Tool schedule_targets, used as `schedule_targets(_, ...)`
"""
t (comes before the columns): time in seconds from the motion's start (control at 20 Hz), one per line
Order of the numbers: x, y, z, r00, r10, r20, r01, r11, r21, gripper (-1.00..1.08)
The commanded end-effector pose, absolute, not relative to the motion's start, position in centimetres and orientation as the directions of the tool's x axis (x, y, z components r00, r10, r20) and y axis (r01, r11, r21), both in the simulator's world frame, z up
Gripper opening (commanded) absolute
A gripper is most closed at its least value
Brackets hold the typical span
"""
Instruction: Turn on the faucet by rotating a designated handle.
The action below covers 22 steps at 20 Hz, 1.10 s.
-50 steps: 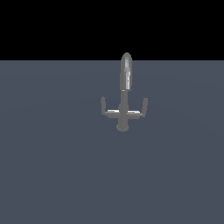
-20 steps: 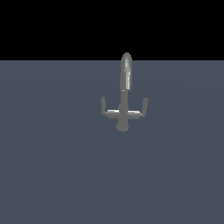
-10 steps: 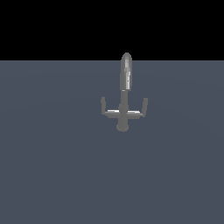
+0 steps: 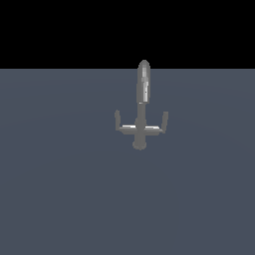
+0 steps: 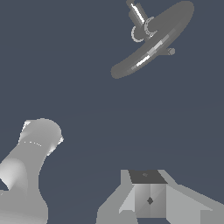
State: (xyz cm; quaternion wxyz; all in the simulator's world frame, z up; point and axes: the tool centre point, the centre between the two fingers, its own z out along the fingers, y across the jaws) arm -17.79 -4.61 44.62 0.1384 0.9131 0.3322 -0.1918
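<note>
Faucet: the faucet (image 4: pixel 142 107) is standing alone on the grey floor (image 4: pixel 60 189), spout upright, crossbar spreading to both sides.
Handle: one peg, the handle (image 4: pixel 165 119), is rising at the crossbar's end on the exterior view's right.
My gripper: I am hanging well apart from the faucet (image 5: pixel 153 41); my gripper (image 5: pixel 148 199) is showing only partly, so I cannot tell its opening.

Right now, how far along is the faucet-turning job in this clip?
Nothing looks done yet. In the exterior view the small grey metallic faucet stands alone, its crossbar level, and neither short upright peg handle is touched; the arm is not in that view. In hand: the wrist view shows the faucet from above, apart from the gripper. Left: approaching a handle, making contact and rotating it.
</note>
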Motion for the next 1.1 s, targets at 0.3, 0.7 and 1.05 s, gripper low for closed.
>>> schedule_targets(0.3, -15.0, -4.9, 43.3, 0.475, 0.671, -0.570, 0.826, -0.562, 0.026, -1.00)
schedule_targets(0.7, -12.4, -4.9, 41.9, 0.221, 0.725, -0.652, 0.918, -0.381, -0.113, -1.00)
schedule_targets(1.05, -10.0, -4.8, 40.4, -0.014, 0.731, -0.683, 0.939, -0.224, -0.260, -1.00)
